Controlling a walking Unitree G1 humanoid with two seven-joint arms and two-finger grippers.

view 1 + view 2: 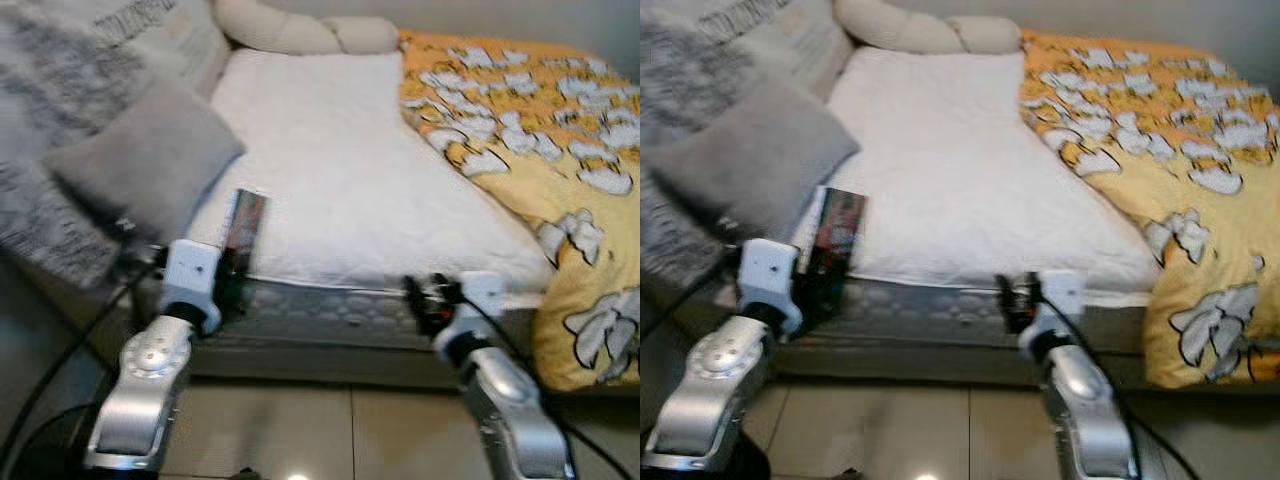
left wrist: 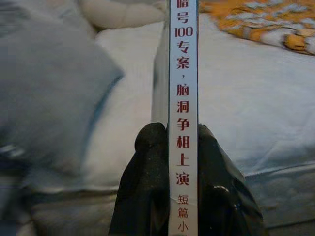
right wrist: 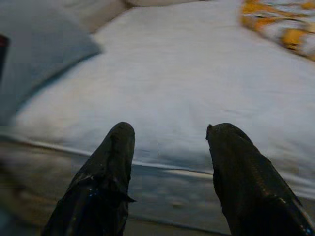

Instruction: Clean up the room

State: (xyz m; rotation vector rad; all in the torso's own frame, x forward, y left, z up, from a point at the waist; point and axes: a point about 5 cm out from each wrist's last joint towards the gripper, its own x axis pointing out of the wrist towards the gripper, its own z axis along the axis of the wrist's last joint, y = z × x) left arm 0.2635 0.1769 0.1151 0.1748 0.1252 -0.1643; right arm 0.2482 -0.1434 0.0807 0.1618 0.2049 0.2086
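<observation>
Book: I am holding a thin book (image 1: 244,232) upright in the left gripper (image 2: 183,147), at the near left edge of the bed's white mattress (image 1: 350,170), its spine with red characters facing the wrist camera.
Grip: the two black fingers (image 2: 147,182) are pinching the spine from both sides, around the middle of the book.
Handling: I am judging it light and stiff, probably with a glossy cover (it could pivot or slip if I swing fast), so this hold near its middle is steadier.
Right gripper (image 3: 170,135): it is hovering with fingers apart and nothing between them, just off the mattress's near edge.
Surroundings: a grey cushion (image 1: 150,160) is lying just left of the book; a yellow patterned duvet (image 1: 540,130) is covering the bed's right side.
Next: I am reckoning the book needs a proper place off the bed.
</observation>
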